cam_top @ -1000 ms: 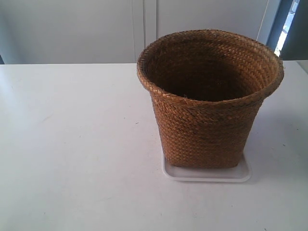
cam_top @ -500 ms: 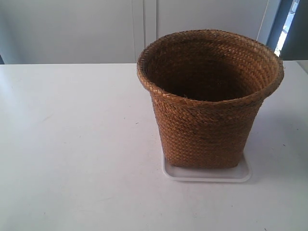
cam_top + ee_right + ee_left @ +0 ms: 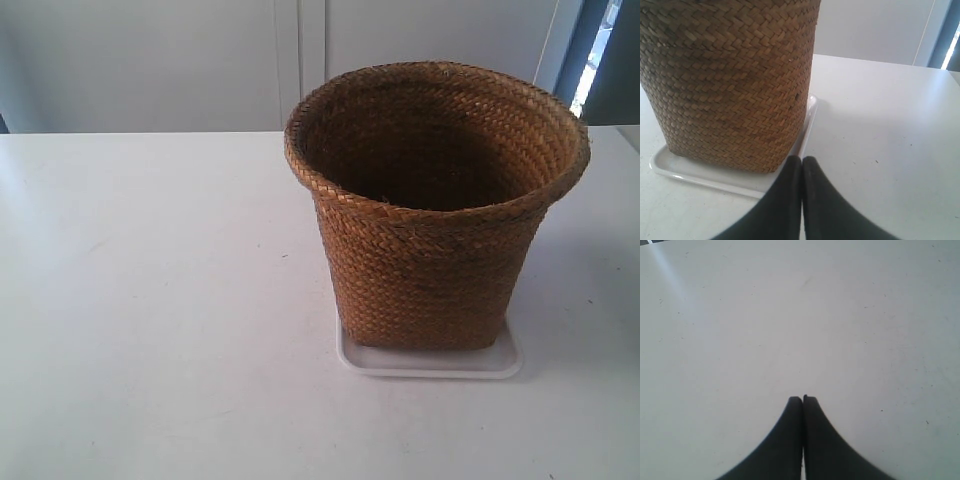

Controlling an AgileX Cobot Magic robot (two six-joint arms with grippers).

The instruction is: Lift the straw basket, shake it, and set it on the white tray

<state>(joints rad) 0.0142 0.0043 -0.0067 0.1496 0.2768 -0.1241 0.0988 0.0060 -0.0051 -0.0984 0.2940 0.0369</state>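
The brown straw basket [image 3: 435, 215] stands upright on the white tray [image 3: 430, 362], right of the table's middle in the exterior view; no arm shows there. In the right wrist view the straw basket [image 3: 730, 80] fills the frame's upper left part and rests on the white tray [image 3: 700, 175]. My right gripper [image 3: 802, 159] is shut with nothing in it, its tips over the tray's corner and apart from the basket. My left gripper [image 3: 803, 399] is shut and empty over bare white table.
The white table [image 3: 150, 300] stretches wide at the exterior view's left and front. A pale wall or cabinet front [image 3: 200, 60] runs behind it, with a dark window strip [image 3: 600, 50] at the back right.
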